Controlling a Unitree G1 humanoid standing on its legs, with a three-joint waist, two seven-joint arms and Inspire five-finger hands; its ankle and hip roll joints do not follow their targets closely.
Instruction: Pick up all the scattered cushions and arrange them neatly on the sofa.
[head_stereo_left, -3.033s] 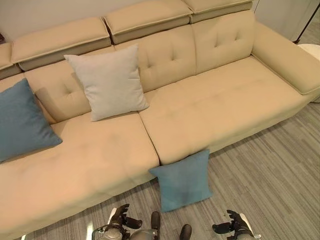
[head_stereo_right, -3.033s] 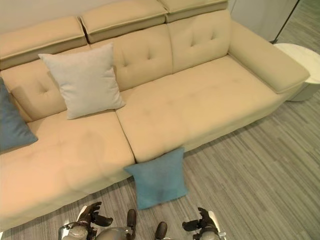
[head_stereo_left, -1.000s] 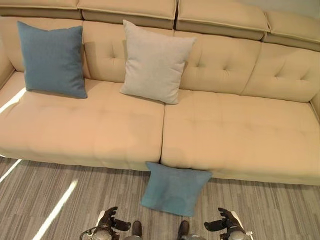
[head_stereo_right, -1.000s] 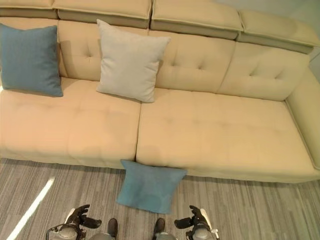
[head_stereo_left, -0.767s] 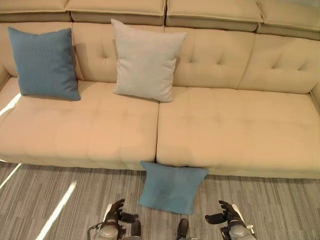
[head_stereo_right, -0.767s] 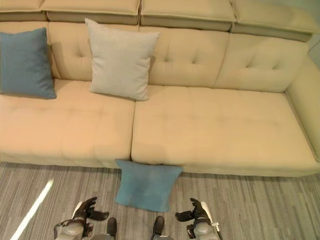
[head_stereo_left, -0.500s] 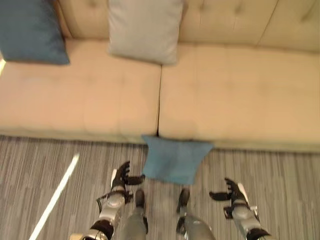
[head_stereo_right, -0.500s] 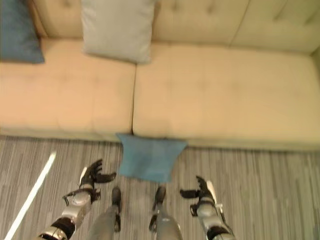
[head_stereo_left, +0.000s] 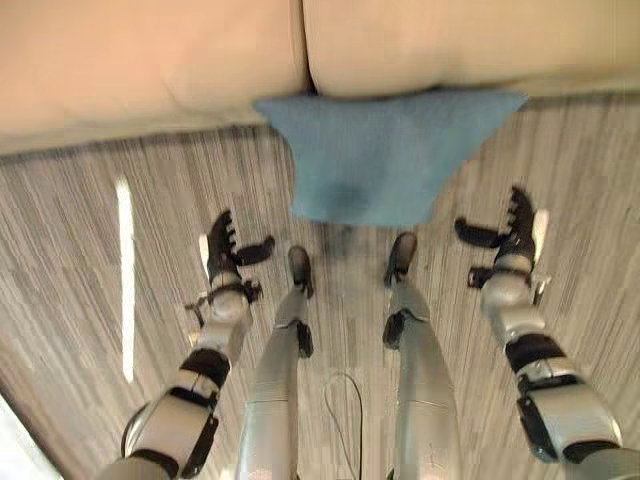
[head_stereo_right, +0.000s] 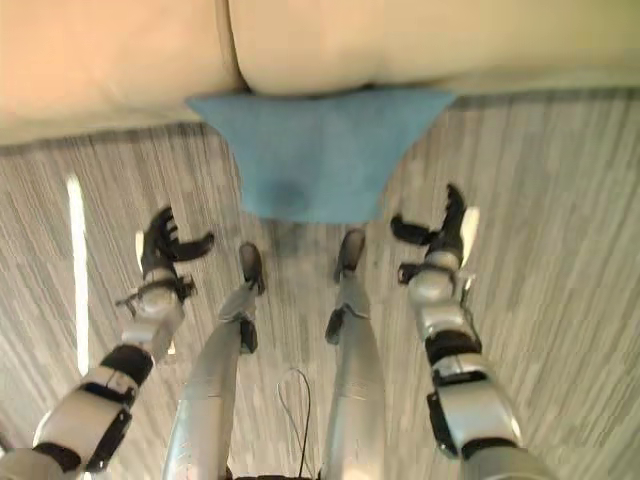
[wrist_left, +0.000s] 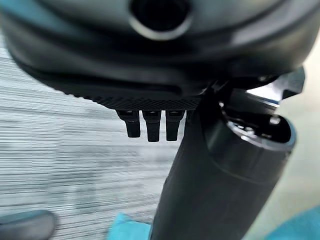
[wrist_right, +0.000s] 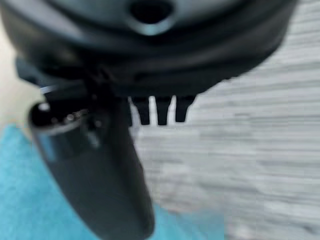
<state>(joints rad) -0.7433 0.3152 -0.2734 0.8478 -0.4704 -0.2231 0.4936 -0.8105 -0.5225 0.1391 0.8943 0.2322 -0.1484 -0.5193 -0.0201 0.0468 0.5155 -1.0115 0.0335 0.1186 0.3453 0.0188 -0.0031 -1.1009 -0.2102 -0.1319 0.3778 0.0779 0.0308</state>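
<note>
Blue cushion (head_stereo_left: 385, 155) lies on the striped grey floor (head_stereo_left: 90, 230), its top edge tucked against the front of the beige sofa (head_stereo_left: 150, 60), just below the seam between two seat sections. Left hand (head_stereo_left: 224, 250) hangs low on one side of the cushion, right hand (head_stereo_left: 510, 232) on the other; both apart from it, fingers straight, thumbs pointing inward toward it, nothing held. Step in hand, as I judge it: the approach to the cushion on the floor, reach not yet made. Next move likely calls for bringing both hands in at the cushion's two side edges, closing on the soft fabric, and lifting it clear of the sofa front before setting it on the seat. The eye views give the whole layout: cushion, sofa edge, both arms at once. The left wrist view adds a close look past the fingers (wrist_left: 150, 127) at the floor, with blue fabric at its edge; the right wrist view shows the cushion's blue fabric (wrist_right: 35, 200) lying beside the thumb, near but untouched.
</note>
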